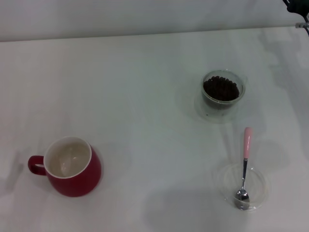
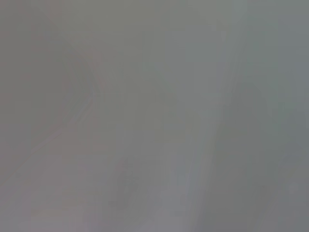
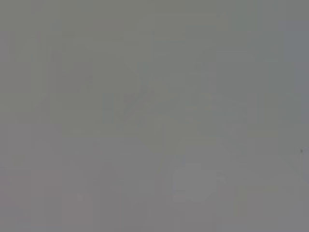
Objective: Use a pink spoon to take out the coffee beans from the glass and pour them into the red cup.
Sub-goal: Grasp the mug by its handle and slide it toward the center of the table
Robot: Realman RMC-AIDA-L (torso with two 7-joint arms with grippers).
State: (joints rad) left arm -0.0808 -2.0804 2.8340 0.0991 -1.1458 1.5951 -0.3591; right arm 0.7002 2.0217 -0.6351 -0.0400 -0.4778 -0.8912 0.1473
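In the head view the red cup stands at the near left of the white table, handle to the left, white inside empty. The glass stands at the far right and holds the coffee beans. The pink spoon lies nearer, its metal bowl resting in a shallow clear dish and its pink handle pointing away over the rim. Neither gripper shows in the head view. Both wrist views show only a plain grey surface.
A dark piece of robot hardware shows at the far right top corner of the head view. The white table spreads between the cup and the glass, with its back edge along the top.
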